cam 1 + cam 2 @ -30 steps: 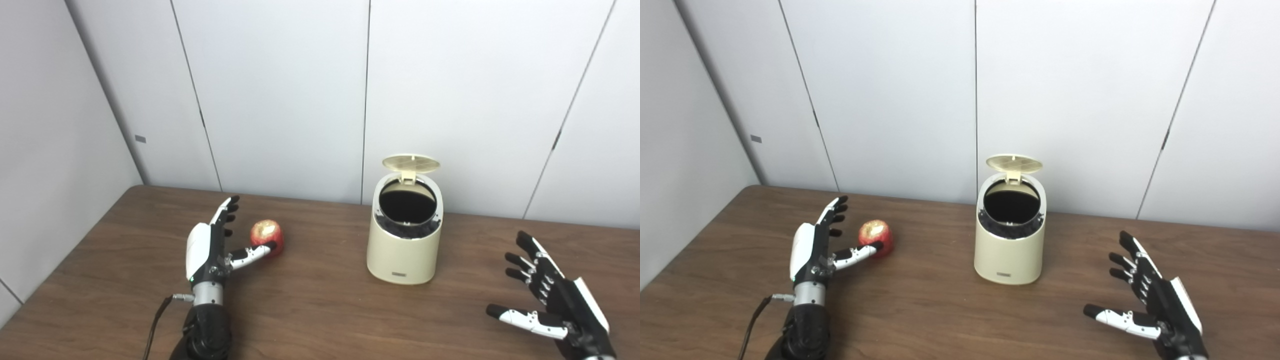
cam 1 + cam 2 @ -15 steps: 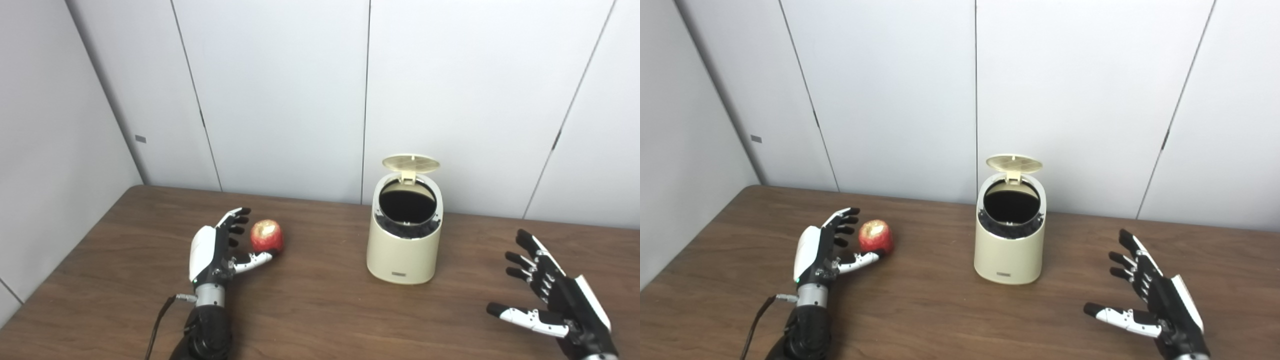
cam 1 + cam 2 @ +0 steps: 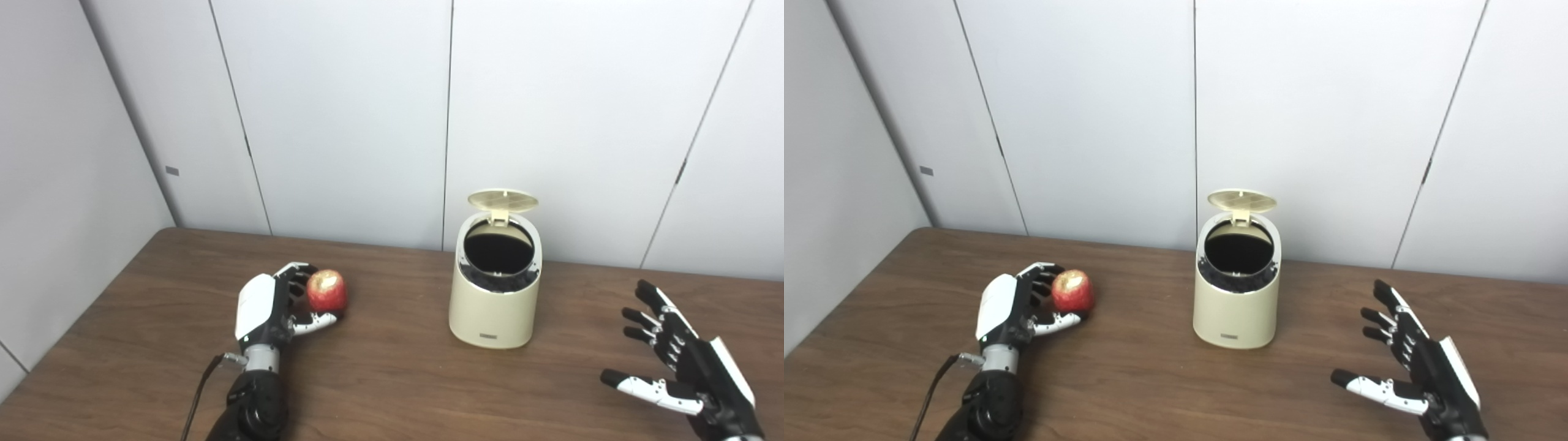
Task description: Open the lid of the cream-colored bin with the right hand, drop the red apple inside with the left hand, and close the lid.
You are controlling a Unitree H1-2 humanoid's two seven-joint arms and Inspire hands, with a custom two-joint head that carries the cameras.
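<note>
Item: red apple (image 3: 326, 291), resting on the table (image 3: 392, 380) inside your left hand (image 3: 269, 306), whose fingers curl around it; the open cream-colored bin (image 3: 495, 294) lies to its right, between it and your spread, empty right hand (image 3: 680, 367).
</note>
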